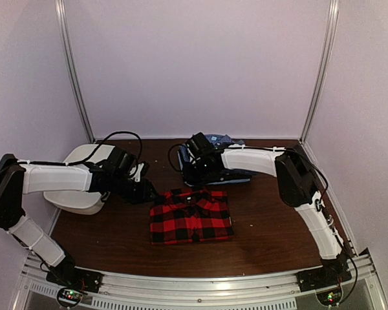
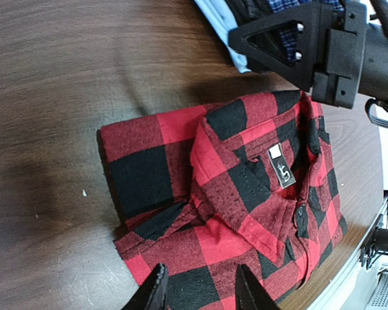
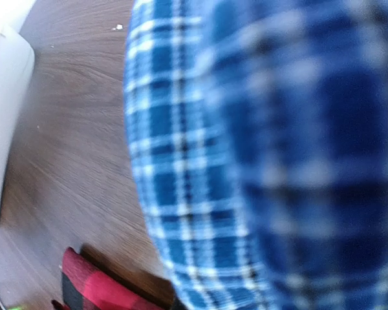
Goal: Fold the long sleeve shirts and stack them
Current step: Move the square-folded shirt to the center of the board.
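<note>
My left fingers hung released, parted over one edge of the red plaid shirt. It lay folded flat on the surface, collar up. My right fingers were clenched on the blue check shirt, bunched just behind the plaid one. A white tub sat far left.

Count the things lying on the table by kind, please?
shirts: 4, a red shirt, a blue check shirt, a black shirt and a light blue shirt
tub: 1
total: 5
</note>
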### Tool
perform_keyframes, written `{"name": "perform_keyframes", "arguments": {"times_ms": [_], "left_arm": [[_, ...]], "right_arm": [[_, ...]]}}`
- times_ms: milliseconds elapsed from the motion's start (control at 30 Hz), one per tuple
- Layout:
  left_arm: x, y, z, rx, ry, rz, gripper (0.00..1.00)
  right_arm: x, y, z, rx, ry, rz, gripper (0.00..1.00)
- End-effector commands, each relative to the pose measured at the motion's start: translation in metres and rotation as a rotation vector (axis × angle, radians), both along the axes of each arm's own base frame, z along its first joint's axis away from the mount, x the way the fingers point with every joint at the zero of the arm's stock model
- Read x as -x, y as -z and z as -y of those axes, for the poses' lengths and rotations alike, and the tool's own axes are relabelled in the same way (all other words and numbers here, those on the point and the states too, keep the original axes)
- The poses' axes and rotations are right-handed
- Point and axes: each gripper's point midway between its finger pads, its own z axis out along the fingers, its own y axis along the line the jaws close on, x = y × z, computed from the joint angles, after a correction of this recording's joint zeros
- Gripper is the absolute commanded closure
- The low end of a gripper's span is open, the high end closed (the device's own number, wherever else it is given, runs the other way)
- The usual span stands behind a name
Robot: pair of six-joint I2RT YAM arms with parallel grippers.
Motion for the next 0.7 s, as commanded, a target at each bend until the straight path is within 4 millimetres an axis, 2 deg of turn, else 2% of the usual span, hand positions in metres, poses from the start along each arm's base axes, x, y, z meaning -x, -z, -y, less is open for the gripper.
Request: {"name": "perform_keyframes", "arguments": {"times_ms": [0, 367, 533, 667], "left_arm": [[-0.006, -0.010, 0.000, 0.031, -0.015, 0.035, 0.63], [-0.006, -0.009, 0.001, 0.035, -0.019, 0.036, 0.63], [-0.003, -0.006, -0.004, 0.027, -0.034, 0.032, 0.63], [-0.004, -0.006, -0.007, 0.017, -0.049, 0.037, 0.61]], "right_arm": [[-0.006, -0.017, -0.033, -0.193, -0.019, -0.030, 1.00], [-0.015, -0.034, -0.075, -0.419, -0.057, -0.050, 1.00], [-0.011, -0.060, -0.085, -0.437, -0.114, 0.015, 0.70], [-0.004, -0.089, -0.083, -0.424, -0.148, 0.074, 0.56]]}}
